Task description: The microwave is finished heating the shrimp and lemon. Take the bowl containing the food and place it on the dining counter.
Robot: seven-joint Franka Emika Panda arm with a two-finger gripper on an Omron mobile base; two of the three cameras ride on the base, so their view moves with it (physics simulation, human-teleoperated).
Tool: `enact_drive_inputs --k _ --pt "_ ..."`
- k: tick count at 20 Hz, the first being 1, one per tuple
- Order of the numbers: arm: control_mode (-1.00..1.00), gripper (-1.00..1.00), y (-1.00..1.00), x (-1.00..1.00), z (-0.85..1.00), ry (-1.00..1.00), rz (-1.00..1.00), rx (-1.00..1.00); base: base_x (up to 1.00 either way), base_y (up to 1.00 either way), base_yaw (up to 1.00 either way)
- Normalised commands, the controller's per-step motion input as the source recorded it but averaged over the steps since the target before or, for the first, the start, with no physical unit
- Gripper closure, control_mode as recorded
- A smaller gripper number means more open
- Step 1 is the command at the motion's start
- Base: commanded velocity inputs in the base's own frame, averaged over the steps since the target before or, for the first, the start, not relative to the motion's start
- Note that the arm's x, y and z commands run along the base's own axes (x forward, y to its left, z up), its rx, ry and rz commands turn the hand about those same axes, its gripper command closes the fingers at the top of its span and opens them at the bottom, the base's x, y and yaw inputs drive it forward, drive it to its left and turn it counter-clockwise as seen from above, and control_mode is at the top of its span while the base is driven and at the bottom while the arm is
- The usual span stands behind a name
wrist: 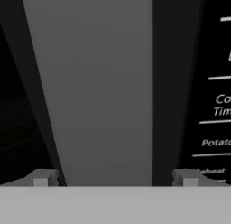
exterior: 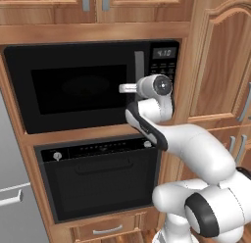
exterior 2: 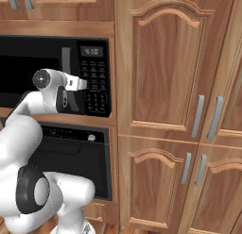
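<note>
Microwave (exterior: 83, 87) built into wood cabinetry, door shut, dark glass window showing nothing legible inside. Bowl, shrimp and lemon not discernible through the glass; position cannot be confirmed. Vertical silver handle (exterior: 139, 65) set at the right edge of the door, just left of the button keypad (exterior 2: 97, 82). Small digital display (exterior: 164, 53) lit above the keypad, at the upper right corner of the microwave.

Hand (wrist: 115, 178) raised level with the lower half of the handle, pointing straight at the microwave face. In the hand view, handle (wrist: 94, 87) seen as a broad grey bar running top to bottom, standing between the two fingertips (wrist: 43, 178). Jaws spread wide, one tip to each side of the bar, with dark gaps on both sides; no contact with the handle visible. Keypad labels (wrist: 216, 128) legible at the right, partly cut off.

In the right base view, hand (exterior 2: 80, 83) extends from the white wrist toward the handle (exterior 2: 66, 58), overlapping the left edge of the keypad.

Black oven (exterior: 98, 181) directly below the microwave, with round knob (exterior: 57, 156) at upper left and horizontal handle (exterior: 103, 164) across the door, shut. Tall cabinet doors (exterior 2: 165, 68) to the right of the microwave, closed, with vertical silver pulls (exterior 2: 199, 116). Drawer (exterior: 105, 229) beneath the oven, closed.
</note>
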Motion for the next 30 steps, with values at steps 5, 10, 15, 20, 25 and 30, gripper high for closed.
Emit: enact_drive_inputs --k 5,10,15,20,25,30 --pt "-1.0 1.0 0.0 0.32 -0.2 -0.01 0.0 -0.04 0.0 0.0 0.0" --pt "-1.0 1.0 0.0 0.0 0.0 0.0 0.0 0.0 0.0 0.0 0.0" --pt "-1.0 1.0 0.0 -0.01 0.0 0.0 0.0 0.0 0.0 0.0 0.0" --pt "-1.0 1.0 0.05 -0.37 0.02 0.0 0.0 0.0 0.0 0.0 0.0" --pt "-1.0 1.0 0.27 -0.84 0.29 0.0 0.0 0.0 0.0 0.0 0.0" --pt "-1.0 1.0 0.5 -1.0 0.65 0.0 0.0 0.0 0.0 0.0 0.0"
